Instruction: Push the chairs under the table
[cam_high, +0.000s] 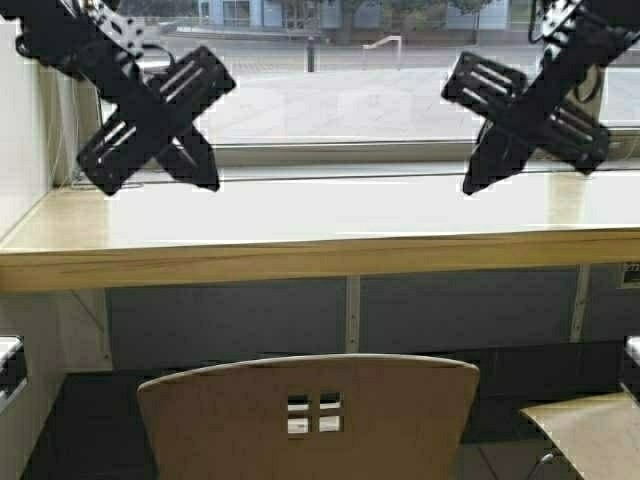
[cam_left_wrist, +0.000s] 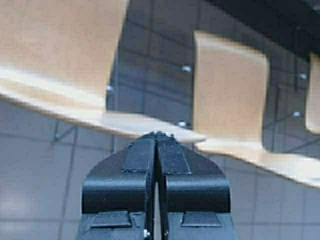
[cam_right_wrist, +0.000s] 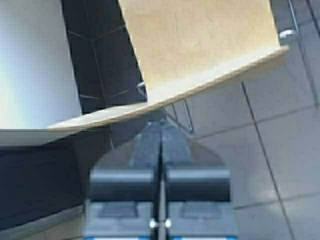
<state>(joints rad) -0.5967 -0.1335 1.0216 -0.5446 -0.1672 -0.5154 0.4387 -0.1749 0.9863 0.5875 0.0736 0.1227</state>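
Window-side table (cam_high: 300, 215); two chairs (cam_high: 310, 415) visible.

We are in a café-style or campus common seating area: a long window-side worktop (cam_high: 320, 225) faces a wide window (cam_high: 340, 90) onto a paved street, with matching plywood chairs (cam_high: 310, 415) lined along it over a grey tiled floor (cam_right_wrist: 280, 150).
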